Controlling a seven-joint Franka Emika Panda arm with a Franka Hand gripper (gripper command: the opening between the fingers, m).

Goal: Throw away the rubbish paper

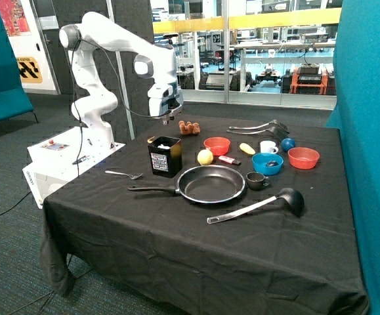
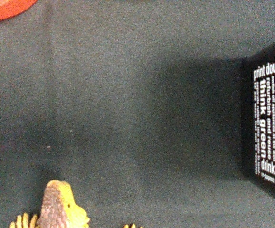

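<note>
Paper is nowhere on the cloth (image 1: 176, 230), though something white shows inside the black box (image 1: 165, 156), perhaps binned already, and the gripper (image 1: 165, 120) hangs above and behind that box, jaws open.

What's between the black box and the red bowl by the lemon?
Only bare black cloth, clearest in the wrist view; the claw hangs behind the box.
</note>
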